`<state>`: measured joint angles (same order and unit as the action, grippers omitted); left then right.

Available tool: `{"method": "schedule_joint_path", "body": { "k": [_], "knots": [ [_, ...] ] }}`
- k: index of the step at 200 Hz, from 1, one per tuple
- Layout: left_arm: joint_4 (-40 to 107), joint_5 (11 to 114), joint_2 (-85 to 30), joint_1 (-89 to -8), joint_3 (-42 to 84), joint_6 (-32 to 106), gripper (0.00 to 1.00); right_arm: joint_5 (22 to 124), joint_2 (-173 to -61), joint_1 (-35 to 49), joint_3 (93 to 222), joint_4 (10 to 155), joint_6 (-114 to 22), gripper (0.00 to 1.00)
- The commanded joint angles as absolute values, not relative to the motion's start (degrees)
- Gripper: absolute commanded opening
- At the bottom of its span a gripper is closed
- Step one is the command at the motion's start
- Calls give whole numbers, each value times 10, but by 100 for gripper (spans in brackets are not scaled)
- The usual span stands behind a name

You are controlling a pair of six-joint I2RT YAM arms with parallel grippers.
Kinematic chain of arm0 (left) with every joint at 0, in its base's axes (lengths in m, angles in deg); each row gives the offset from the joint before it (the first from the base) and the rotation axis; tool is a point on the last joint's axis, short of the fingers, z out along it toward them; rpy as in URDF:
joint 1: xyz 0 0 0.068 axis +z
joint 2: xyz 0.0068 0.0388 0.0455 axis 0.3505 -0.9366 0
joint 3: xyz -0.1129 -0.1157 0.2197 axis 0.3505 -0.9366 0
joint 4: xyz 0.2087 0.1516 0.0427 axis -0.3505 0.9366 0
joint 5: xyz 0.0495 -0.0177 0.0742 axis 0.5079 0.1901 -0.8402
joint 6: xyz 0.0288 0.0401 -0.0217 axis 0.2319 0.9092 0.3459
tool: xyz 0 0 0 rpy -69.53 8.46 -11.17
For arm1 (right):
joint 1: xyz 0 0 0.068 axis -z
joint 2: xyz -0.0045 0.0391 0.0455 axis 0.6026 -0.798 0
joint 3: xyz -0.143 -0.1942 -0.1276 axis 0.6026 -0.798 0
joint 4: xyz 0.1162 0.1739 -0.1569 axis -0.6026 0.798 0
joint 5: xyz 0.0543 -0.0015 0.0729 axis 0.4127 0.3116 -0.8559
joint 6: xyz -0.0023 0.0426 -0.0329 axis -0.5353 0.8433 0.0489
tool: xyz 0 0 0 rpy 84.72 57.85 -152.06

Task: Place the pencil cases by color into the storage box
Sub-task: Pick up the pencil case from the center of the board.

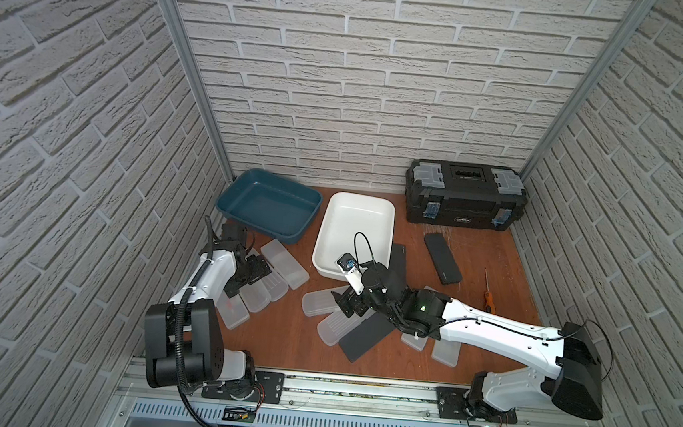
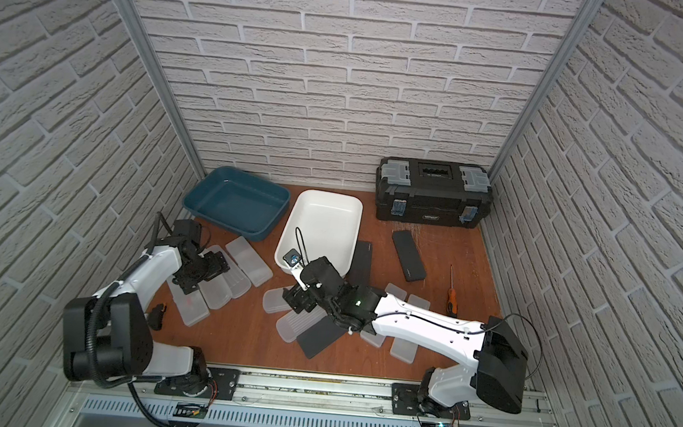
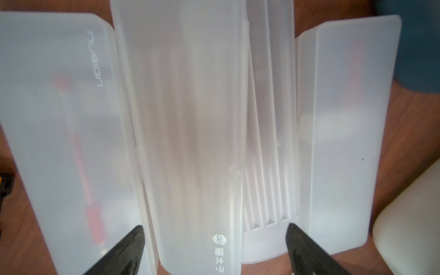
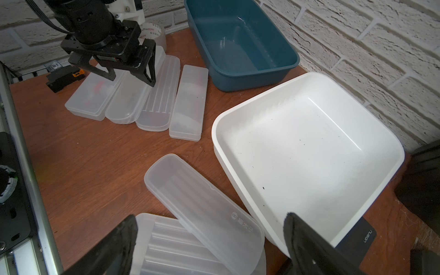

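Note:
Several frosted white pencil cases (image 1: 286,264) lie in a row at the left. My left gripper (image 3: 214,242) is open and straddles one of them (image 3: 190,142), its fingers (image 3: 133,250) over the neighbouring cases; the right wrist view shows this gripper (image 4: 132,79) too. My right gripper (image 4: 209,238) hangs open above a frosted case (image 4: 202,207) that leans on a ribbed one (image 4: 178,250), beside the white storage box (image 4: 309,147). Black cases lie at mid-table (image 1: 365,335), by the white box (image 1: 398,260) and further right (image 1: 442,258). The blue box (image 1: 269,209) and the white box (image 1: 355,224) are empty.
A black toolbox (image 1: 466,195) stands at the back right. An orange screwdriver (image 1: 487,293) lies right of the black cases. Two more frosted cases (image 1: 445,352) sit under the right arm. A tape roll (image 4: 154,33) and a small black object (image 4: 64,77) are near the left wall.

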<state>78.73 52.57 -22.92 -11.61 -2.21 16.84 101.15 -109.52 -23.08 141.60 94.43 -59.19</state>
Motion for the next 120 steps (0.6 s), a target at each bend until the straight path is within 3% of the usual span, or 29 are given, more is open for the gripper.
{"method": "schedule_joint_path", "body": {
  "k": [1, 120],
  "knots": [
    [783, 511, -240, -120, -27, 160, 91, 1001, -1073, -224, 1402, 927, -578, 96],
    [738, 495, -301, -119, -30, 152, 88, 992, -1061, -210, 1380, 917, -586, 95]
  ]
}}
